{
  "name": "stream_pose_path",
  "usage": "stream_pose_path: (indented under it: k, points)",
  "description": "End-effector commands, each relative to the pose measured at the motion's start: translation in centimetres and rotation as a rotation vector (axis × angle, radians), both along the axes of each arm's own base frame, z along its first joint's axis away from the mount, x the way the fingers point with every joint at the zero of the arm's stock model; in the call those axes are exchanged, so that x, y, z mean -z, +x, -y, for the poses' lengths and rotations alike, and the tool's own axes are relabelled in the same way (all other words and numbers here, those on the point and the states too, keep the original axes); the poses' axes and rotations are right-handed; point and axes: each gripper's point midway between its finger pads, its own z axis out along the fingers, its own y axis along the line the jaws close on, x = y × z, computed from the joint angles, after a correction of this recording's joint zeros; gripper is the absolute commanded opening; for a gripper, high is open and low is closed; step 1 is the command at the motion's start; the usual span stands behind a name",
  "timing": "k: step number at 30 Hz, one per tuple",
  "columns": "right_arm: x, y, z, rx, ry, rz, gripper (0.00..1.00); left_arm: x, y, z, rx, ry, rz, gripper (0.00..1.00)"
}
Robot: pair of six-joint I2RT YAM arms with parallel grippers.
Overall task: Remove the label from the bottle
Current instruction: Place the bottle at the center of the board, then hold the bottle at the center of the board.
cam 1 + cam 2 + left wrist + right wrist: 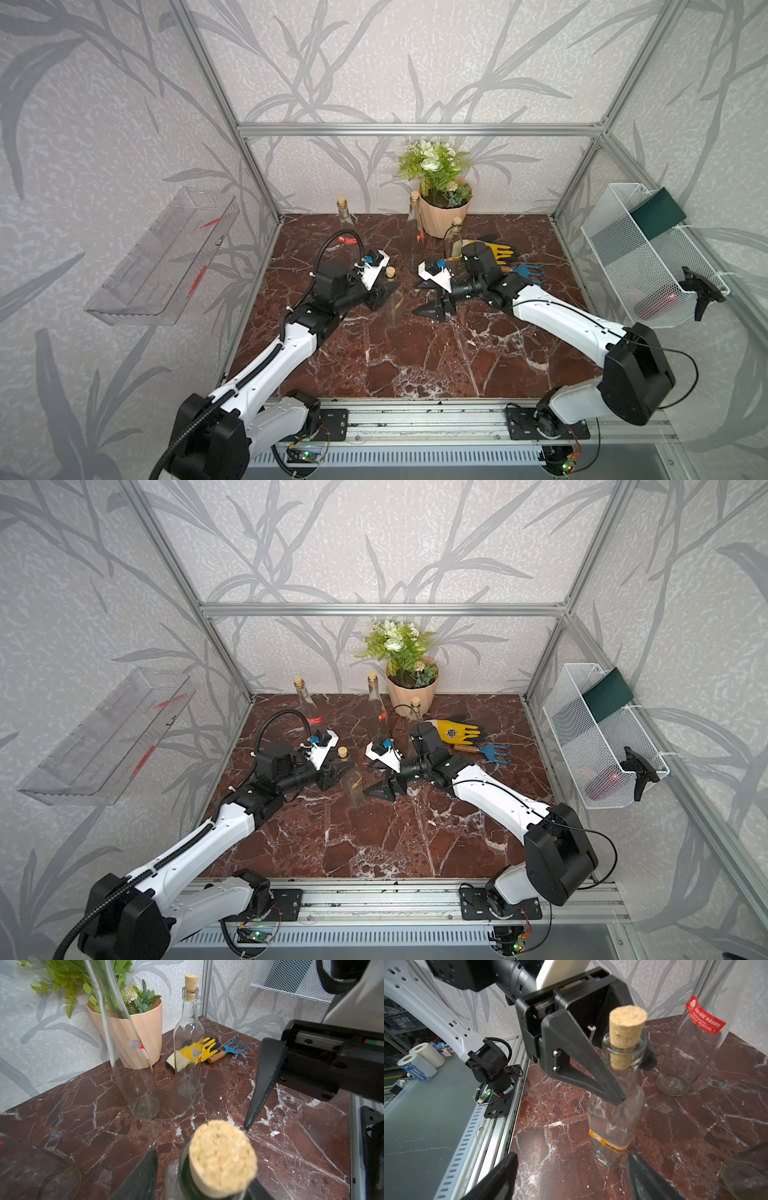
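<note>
Straddling the neck of the corked glass bottle [614, 1118], left gripper [635, 1082] (clamped or not, cannot tell); right gripper [572, 1156] gapes empty, orange label [608, 1142] just ahead. Glass looks slick, brittle: pinch label's edge.

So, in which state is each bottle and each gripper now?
Near bottle: upright, corked, orange label on.
Back bottle: upright, corked, red label on.
Tall bottle: upright, corked, label looks torn.
Right bottle: upright, corked, label on.
Left gripper: jaws astride near bottle's neck, grip unclear.
Right gripper: open, empty.
</note>
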Motion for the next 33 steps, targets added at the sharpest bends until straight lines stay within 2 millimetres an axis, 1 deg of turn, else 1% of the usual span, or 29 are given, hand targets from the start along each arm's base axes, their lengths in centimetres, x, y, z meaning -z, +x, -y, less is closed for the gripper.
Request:
stream_pose_path:
  k: [1, 6, 12, 15, 17, 21, 23, 26, 29, 33]
  points:
    - [-0.9, -0.3, 0.1, -0.003, 0.024, 0.021, 0.84, -2.1, 0.6, 0.5, 0.006, -0.018, 0.073, 0.50]
    - [-0.5, -0.5, 0.3, 0.002, 0.019, 0.017, 0.84, -1.8, 0.8, 0.5, 0.004, -0.016, 0.064, 0.40]
    - [0.2, -0.7, 0.6, 0.010, 0.013, 0.009, 0.84, -1.6, 0.7, 0.4, -0.004, -0.012, 0.057, 0.23]
    - [0.4, -0.7, 0.7, 0.017, 0.015, 0.008, 0.84, -1.6, 0.8, 0.1, -0.030, -0.002, 0.053, 0.11]
    - [0.5, -0.7, 0.6, 0.025, 0.025, 0.006, 0.84, -1.8, 1.0, -0.5, -0.084, 0.006, 0.050, 0.01]
    - [0.5, -0.6, 0.3, 0.069, 0.082, 0.007, 0.82, -2.7, 1.6, -2.4, -0.256, 0.020, 0.043, 0.00]
    - [0.8, -0.5, -0.1, 0.116, 0.099, 0.045, 0.82, -3.1, 1.7, -3.6, -0.360, 0.025, 0.039, 0.00]
    - [1.4, -0.5, -0.9, 0.183, 0.109, 0.089, 0.81, -3.8, 1.6, -4.9, -0.466, 0.015, 0.043, 0.00]
    - [1.9, -0.9, -1.9, 0.231, 0.125, 0.149, 0.80, -3.7, 1.3, -5.4, -0.523, 0.020, 0.033, 0.00]
    - [2.3, -1.1, -2.8, 0.278, 0.161, 0.192, 0.78, -3.6, 0.9, -5.3, -0.557, -0.006, 0.024, 0.00]
